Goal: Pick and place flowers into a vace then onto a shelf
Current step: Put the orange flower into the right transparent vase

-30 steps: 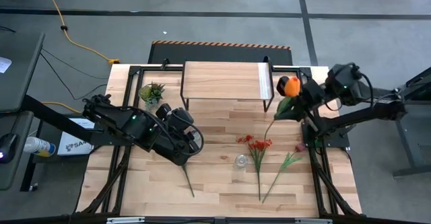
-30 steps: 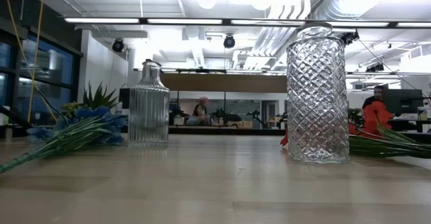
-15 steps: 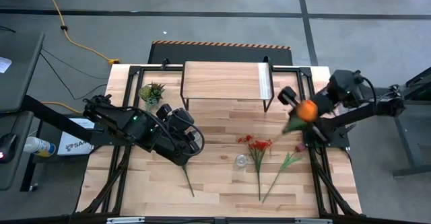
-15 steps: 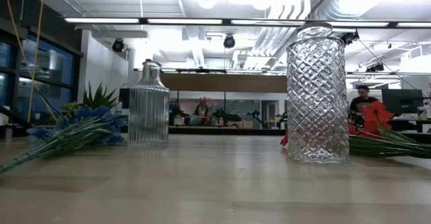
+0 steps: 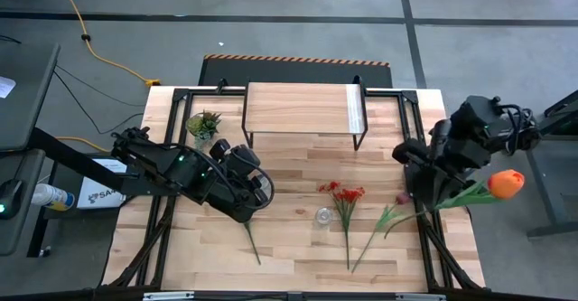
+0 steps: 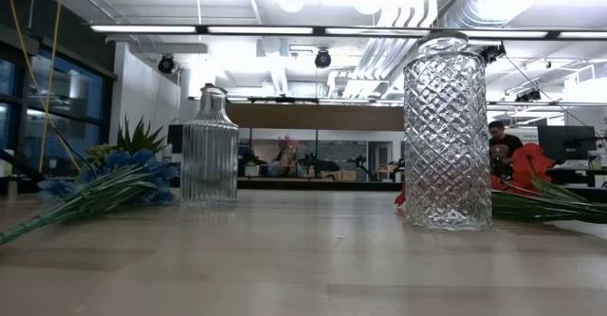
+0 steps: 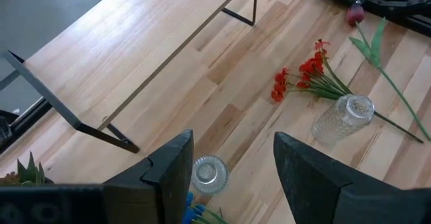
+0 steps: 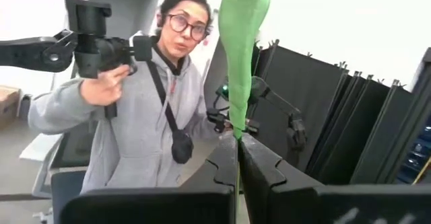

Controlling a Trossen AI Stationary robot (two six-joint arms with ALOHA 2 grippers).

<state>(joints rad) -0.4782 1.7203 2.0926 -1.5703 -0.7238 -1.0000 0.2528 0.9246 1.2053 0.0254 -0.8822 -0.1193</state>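
My right gripper (image 5: 432, 200) is at the table's right edge, shut on the orange tulip (image 5: 508, 183), whose head reaches out past that edge. My left gripper (image 7: 232, 177) hangs open high over the table's left half. Far below it stand a ribbed glass vase (image 7: 209, 172) and the blue flowers (image 6: 104, 188), which lie flat on the table. A diamond-cut glass vase (image 5: 323, 216) stands near the middle. Beside it lie the red flowers (image 5: 343, 197) and the dark pink bud (image 5: 402, 197). The shelf (image 5: 302, 109) stands at the far edge. My right gripper pinches the tulip's green stem (image 8: 236, 131) between its two shut fingers, at their free ends. A broad green leaf (image 8: 242, 42) rises just beyond them. The stem lies across the fingers. The tulip is lifted clear of the table and lies nearly level in the high view.
A small green potted plant (image 5: 203, 123) stands left of the shelf. The near part of the wooden tabletop (image 5: 289, 256) is bare except for flower stems. In the right wrist view a person (image 8: 148, 116) stands beyond the table with a hand-held controller.
My right gripper has swung from beside the shelf's right end toward the table's right edge and rolled as it went. The tulip went with it: its head has moved from over the table's far right to beyond the right edge, and its stem has turned nearly level.
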